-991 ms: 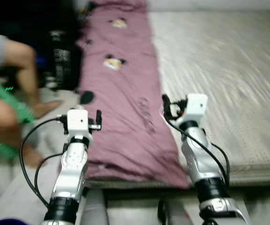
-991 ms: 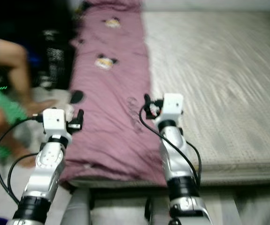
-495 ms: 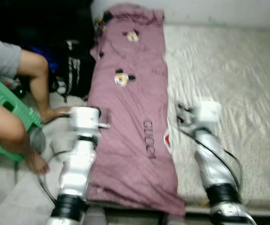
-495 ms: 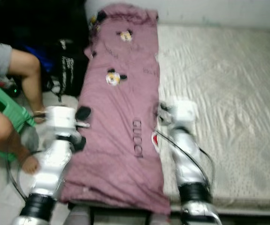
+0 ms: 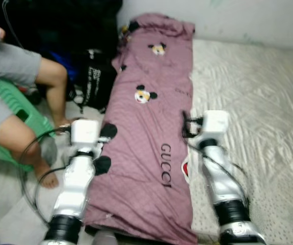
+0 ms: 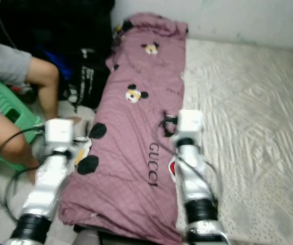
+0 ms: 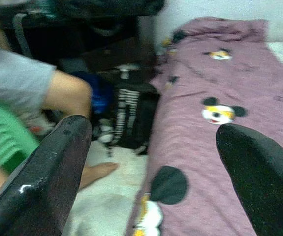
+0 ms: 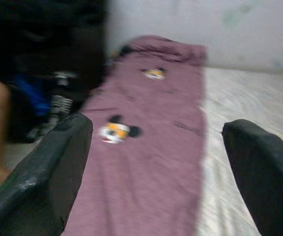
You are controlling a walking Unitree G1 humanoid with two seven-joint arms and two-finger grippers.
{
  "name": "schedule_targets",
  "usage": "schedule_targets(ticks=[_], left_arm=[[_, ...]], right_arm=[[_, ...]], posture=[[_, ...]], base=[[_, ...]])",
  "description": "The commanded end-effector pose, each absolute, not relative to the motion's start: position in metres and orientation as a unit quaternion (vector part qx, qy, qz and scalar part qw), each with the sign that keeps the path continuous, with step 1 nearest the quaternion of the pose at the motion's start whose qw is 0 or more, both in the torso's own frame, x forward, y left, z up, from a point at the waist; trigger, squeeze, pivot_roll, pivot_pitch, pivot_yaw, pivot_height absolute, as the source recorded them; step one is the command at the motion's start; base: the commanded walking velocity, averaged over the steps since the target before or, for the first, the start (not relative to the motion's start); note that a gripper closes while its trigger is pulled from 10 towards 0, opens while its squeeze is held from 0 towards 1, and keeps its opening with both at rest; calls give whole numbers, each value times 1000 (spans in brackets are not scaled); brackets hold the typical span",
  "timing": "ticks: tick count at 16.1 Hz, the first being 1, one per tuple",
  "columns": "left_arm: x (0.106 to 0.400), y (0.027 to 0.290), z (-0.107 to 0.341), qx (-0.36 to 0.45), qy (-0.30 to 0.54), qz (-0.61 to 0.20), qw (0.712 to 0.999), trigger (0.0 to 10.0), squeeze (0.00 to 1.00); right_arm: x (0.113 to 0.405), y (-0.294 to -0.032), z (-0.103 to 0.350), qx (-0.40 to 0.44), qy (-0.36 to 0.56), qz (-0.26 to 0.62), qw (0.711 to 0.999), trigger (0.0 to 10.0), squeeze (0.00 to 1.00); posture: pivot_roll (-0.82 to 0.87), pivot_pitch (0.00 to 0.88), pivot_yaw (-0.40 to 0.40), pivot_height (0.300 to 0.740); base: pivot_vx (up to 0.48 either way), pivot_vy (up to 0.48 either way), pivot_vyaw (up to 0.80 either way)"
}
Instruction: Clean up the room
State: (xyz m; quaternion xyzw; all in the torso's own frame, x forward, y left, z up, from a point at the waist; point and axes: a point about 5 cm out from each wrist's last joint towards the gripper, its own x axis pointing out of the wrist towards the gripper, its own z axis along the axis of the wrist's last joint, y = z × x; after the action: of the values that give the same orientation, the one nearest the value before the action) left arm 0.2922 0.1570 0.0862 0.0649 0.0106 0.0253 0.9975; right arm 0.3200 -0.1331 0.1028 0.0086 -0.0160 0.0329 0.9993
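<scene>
A long mauve blanket (image 5: 154, 127) with Mickey Mouse prints and a GUCCI mark lies lengthwise along the left edge of a mattress (image 5: 258, 102) covered in a pale sheet. My left gripper (image 5: 92, 131) hovers over the blanket's left edge, high above the bed. In the left wrist view its black fingers (image 7: 57, 162) stand wide apart with nothing between them. My right gripper (image 5: 194, 123) hovers over the blanket's right edge, where it meets the sheet. It is open too, and its fingers (image 8: 259, 162) frame the blanket from above.
A person sits on a green stool (image 5: 21, 115) at the left, with bare legs (image 5: 54, 97) and a foot on the pale floor close to my left arm. A black bag (image 5: 92, 76) and dark clutter stand beside the blanket. A white wall (image 5: 238, 18) backs the mattress.
The whole view has shifted and sharpened, so the blanket's far end and the wall now show more fully. Both arms stay held out over the blanket's near half. The blanket has not moved.
</scene>
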Motion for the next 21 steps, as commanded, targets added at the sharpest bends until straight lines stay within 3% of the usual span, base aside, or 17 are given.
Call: schedule_targets(ticks=[1,8,13,21], left_arm=[[292,153,84,63,21,27,997,10000,0],[293,145,86,51,15,11,999,10000,0],[293,142,85,45,16,3,999,10000,0],[292,138,85,41,13,-10,999,10000,0]], right_arm=[[321,-136,102,10,-11,23,1000,10000,0],[323,-136,100,12,0,17,1000,10000,0],[324,-137,100,10,0,15,1000,10000,0],[326,-136,101,5,-1,18,1000,10000,0]], posture=[[69,0,-6,740],[68,0,-15,740],[66,0,-16,740],[67,0,-15,740]], base=[[0,0,0],[0,0,0],[0,0,-679],[0,0,0]])
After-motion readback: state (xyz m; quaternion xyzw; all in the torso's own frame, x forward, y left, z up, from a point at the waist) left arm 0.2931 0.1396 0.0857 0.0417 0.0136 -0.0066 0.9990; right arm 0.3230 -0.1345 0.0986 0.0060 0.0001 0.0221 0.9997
